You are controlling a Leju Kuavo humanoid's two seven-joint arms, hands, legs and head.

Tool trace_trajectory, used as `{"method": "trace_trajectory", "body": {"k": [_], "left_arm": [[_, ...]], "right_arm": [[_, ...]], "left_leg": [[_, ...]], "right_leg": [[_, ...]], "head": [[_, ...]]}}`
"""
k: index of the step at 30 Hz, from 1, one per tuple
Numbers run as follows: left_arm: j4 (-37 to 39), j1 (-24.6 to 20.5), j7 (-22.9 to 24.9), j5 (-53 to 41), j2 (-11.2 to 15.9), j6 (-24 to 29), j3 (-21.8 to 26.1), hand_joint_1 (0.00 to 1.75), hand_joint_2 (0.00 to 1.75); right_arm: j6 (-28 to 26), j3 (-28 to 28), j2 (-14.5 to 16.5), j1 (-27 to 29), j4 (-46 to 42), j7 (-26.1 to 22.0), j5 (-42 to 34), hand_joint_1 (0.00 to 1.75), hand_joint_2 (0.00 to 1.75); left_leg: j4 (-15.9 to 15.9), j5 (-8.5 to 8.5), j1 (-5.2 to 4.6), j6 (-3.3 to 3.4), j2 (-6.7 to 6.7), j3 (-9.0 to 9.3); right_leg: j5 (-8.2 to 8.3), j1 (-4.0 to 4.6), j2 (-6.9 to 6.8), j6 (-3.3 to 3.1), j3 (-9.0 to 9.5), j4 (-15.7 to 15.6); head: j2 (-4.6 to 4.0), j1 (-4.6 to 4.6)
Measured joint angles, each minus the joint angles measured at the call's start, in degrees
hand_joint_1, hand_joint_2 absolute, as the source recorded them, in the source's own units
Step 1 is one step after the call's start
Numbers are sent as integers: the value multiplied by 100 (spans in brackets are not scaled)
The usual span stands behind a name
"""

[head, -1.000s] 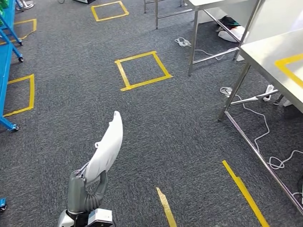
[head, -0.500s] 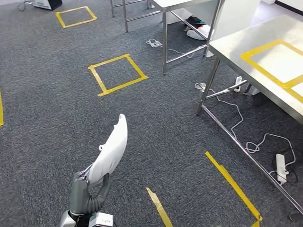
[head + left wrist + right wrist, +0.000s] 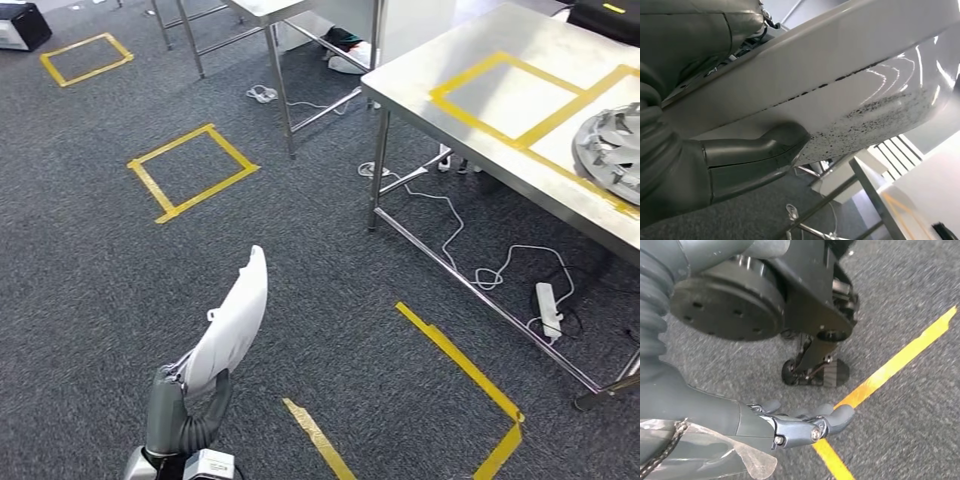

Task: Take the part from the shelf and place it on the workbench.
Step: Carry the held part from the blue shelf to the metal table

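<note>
My left hand [image 3: 181, 415] grips a long, curved white part [image 3: 230, 325] by its lower end, low in the head view. The part points up and away over the grey carpet. In the left wrist view the same part [image 3: 866, 65] runs across the picture, with my left hand [image 3: 734, 165] clamping it from below by the thumb. The steel workbench [image 3: 423, 75] stands ahead to the right, well apart from the part, with a yellow tape square [image 3: 521, 95] on its top. My right hand [image 3: 791, 425] hangs over the carpet with its fingers stretched out and nothing in them.
A silver wheel cover [image 3: 611, 145] lies on the workbench's right end. Cables and a power strip [image 3: 549, 305] lie under the bench. A second steel table [image 3: 264, 10] stands behind. Yellow tape squares [image 3: 192, 170] and a yellow line [image 3: 460, 365] mark the carpet.
The camera has turned to the right, so the floor marks have slid left and the workbench with its wheel cover has come into view. My left hand still holds the white part the same way.
</note>
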Motion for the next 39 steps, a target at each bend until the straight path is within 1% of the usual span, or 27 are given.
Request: {"method": "trace_trajectory", "body": {"k": [1,2,3,4,5,7,9,10,11,12,13,15,17,18,19,21,22,24,27,28,30,32,33,34,35,37,39], "left_arm": [[0,-6,0,2,8,-1,2,175,175],[0,-17,0,10,14,-5,6,175,175],[0,-36,0,22,18,-11,12,175,175],[0,-64,0,37,19,-24,21,175,175],[0,-100,1,55,19,-39,33,175,175],[0,-194,4,95,14,-75,69,175,175],[0,-296,11,135,-5,-97,120,175,175],[0,-345,15,149,-18,-101,143,175,175],[1,-392,27,163,-35,-103,165,175,175],[2,-435,44,178,-54,-105,186,175,175],[5,-477,68,190,-77,-105,211,175,175],[27,-555,123,211,-120,-94,280,175,175],[72,-628,155,217,-155,-76,353,175,175],[95,-658,163,217,-170,-70,383,175,175],[115,-683,171,217,-186,-68,406,175,175],[144,-719,185,217,-214,-65,440,175,175],[155,-737,190,217,-224,-63,454,175,175],[174,-768,197,217,-240,-63,476,175,175],[190,-799,202,217,-260,-62,496,175,175],[192,-814,203,217,-262,-58,499,175,175],[203,-838,204,217,-264,-43,512,175,175],[229,-844,211,221,-265,-19,533,175,175],[244,-845,216,225,-266,-5,545,175,175],[257,-847,220,228,-267,10,557,175,175],[266,-850,223,232,-269,25,568,175,175],[276,-856,225,234,-272,51,595,175,175],[284,-865,231,234,-282,70,625,175,175]], "right_arm": [[8,20,1,-7,-1,9,11,0,175],[15,42,1,-8,-1,20,21,0,175],[22,61,1,-4,-1,32,28,0,175],[29,77,0,0,-1,43,37,0,175],[38,92,-1,0,-1,54,49,0,175],[54,141,11,-11,-2,73,97,0,175],[57,210,26,-20,-4,93,168,0,175],[53,241,28,-14,-5,100,199,0,175],[46,274,29,-4,-5,106,232,0,175],[37,310,30,2,-5,110,265,0,175],[26,348,30,-5,-6,116,311,0,175],[-5,450,32,-44,-8,137,443,0,175],[-48,572,32,-59,-8,164,582,0,175],[-67,632,32,-46,-8,178,632,0,175],[-82,683,31,-29,-8,190,663,0,175],[-99,760,31,-1,-8,203,687,0,175],[-104,788,32,-3,-8,203,691,0,175],[-107,828,37,-9,-9,207,696,0,175],[-107,874,37,10,-9,208,698,0,175],[-107,887,36,9,-8,207,697,0,175],[-104,908,36,-9,-8,209,692,0,175],[-95,926,38,-14,-8,216,686,0,175],[-91,932,38,-8,-8,221,685,0,175],[-92,936,38,0,-8,226,685,0,175],[-97,940,39,5,-8,232,686,0,175],[-105,956,55,13,-9,246,692,0,175],[-109,973,82,14,-10,259,707,0,175]], "left_leg": [[389,-148,-5,9,-48,-186],[649,-199,-11,24,-68,-322],[697,-126,-18,48,-78,-368],[507,61,-25,83,-102,-308],[143,307,-34,126,-169,-169],[-612,630,-50,222,-447,133],[-936,657,-76,281,-582,250],[-988,659,-88,297,-526,267],[-1026,669,-87,318,-465,297],[-1060,679,-79,339,-410,333],[-1078,687,-70,350,-351,367],[-1088,676,-67,357,-230,401],[-1084,642,-67,348,-125,420],[-1083,616,-63,335,-87,443],[-1082,585,-55,318,-58,478],[-1083,503,-36,266,-11,578],[-1080,463,-35,230,9,619],[-1076,393,-44,148,40,672],[-926,379,-28,59,44,702],[-706,399,-17,41,25,604],[14,325,-9,15,-25,173],[623,16,-18,18,-49,-335],[722,-111,-25,35,-51,-505],[655,-135,-39,65,-55,-593],[435,-18,-60,107,-59,-605],[-236,609,-144,220,-92,-522],[-687,1086,-217,288,-128,-437]], "right_leg": [[2,12,74,-11,-2,1],[3,26,148,-18,0,3],[3,38,224,-21,5,5],[2,49,305,-23,14,6],[-1,57,385,-23,22,6],[-9,56,531,-6,18,10],[20,29,641,65,-18,21],[54,20,677,108,-34,40],[71,12,666,141,-63,67],[53,22,572,168,-101,146],[-42,30,436,192,-186,287],[-349,36,149,244,-509,863],[-572,7,53,291,-879,1477],[-548,-13,36,309,-956,1561],[-418,-34,21,321,-922,1433],[-1,-67,-37,348,-591,709],[82,-60,-79,341,-436,365],[48,-26,-124,249,-266,69],[-5,-7,-82,66,-128,50],[-32,-6,-67,26,-52,41],[-117,1,-30,-37,84,21],[-238,23,25,-68,223,18],[-306,37,53,-76,307,17],[-375,51,81,-81,398,16],[-446,61,105,-81,492,14],[-593,75,141,-64,638,7],[-711,75,156,-19,728,-45]], "head": [[0,-4],[0,-5],[0,-5],[0,-4],[0,-4],[0,3],[0,-1],[0,-7],[0,-11],[0,1],[0,20],[0,54],[0,56],[0,57],[0,58],[0,59],[0,64],[0,61],[1,45],[1,41],[0,22],[0,8],[0,6],[0,6],[0,7],[0,6],[0,-9]]}}
